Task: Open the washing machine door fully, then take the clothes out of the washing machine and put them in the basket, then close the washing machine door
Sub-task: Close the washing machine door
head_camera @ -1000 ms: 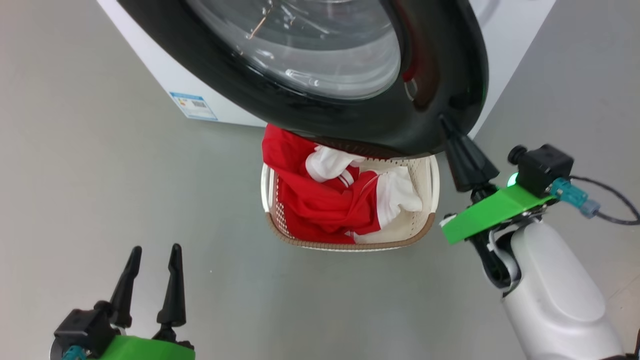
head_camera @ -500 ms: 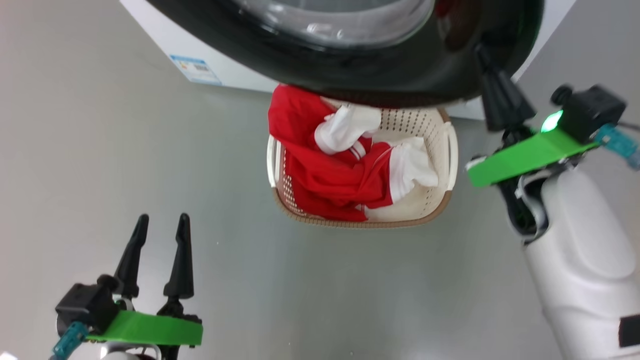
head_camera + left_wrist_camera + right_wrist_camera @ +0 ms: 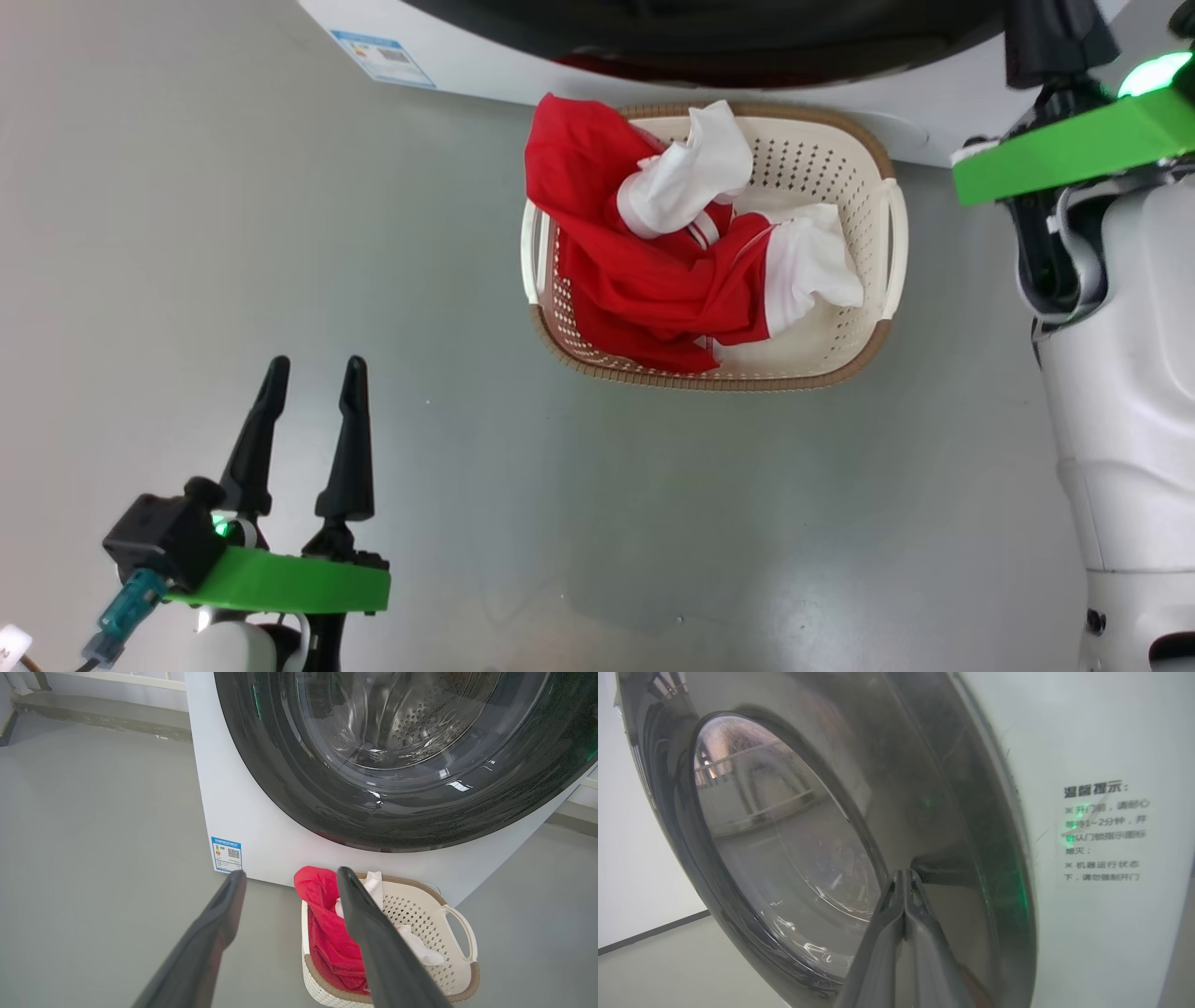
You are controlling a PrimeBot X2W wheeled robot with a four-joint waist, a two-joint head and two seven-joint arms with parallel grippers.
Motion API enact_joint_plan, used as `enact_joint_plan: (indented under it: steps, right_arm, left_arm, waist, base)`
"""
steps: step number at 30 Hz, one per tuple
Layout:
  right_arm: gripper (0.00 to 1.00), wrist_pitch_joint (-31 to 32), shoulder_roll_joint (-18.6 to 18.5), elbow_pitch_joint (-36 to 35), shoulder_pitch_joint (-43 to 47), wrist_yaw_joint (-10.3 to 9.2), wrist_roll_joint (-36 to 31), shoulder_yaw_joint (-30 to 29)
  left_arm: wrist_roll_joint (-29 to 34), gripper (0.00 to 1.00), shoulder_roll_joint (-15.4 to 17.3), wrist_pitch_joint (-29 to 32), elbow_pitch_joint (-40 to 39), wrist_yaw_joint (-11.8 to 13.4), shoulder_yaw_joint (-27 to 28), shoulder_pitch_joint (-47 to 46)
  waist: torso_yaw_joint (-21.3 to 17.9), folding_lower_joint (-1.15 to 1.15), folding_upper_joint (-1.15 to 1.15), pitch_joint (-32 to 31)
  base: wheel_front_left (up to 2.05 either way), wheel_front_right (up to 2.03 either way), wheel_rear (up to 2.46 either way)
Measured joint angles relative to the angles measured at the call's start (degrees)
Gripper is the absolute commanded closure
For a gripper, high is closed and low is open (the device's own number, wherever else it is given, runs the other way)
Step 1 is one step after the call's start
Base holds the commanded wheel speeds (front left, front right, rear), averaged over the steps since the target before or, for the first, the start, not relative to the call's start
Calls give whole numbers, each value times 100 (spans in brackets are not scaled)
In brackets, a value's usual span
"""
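Note:
The basket stands on the floor just before the washing machine. The clothes, red with white sleeves, lie heaped in it and hang over its left rim. In the left wrist view the washing machine door lies close against the white front, with the steel drum showing through its glass. My right gripper is shut and empty, its tips against the door's glossy black rim. My left gripper is open and empty, well above the floor to the left of the basket.
Grey floor lies all around the basket. My pale right arm rises along the right side. A blue label marks the machine's lower left corner. A printed notice is stuck on the white front beside the door.
The door has swung from over the basket in toward the machine, with my shut right gripper against its rim. The head camera has shifted. My left gripper stays open.

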Motion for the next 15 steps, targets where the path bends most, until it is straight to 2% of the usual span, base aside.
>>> enact_joint_plan:
  steps: [15]
  right_arm:
    - [100, -1, 148, -40, -271, 48, -115, -10]
  left_arm:
    - [-38, 0, -3, -22, 5, 0, 7, -119]
  waist:
    - [-17, 0, 0, 143]
  base:
    - [0, 0, 0]
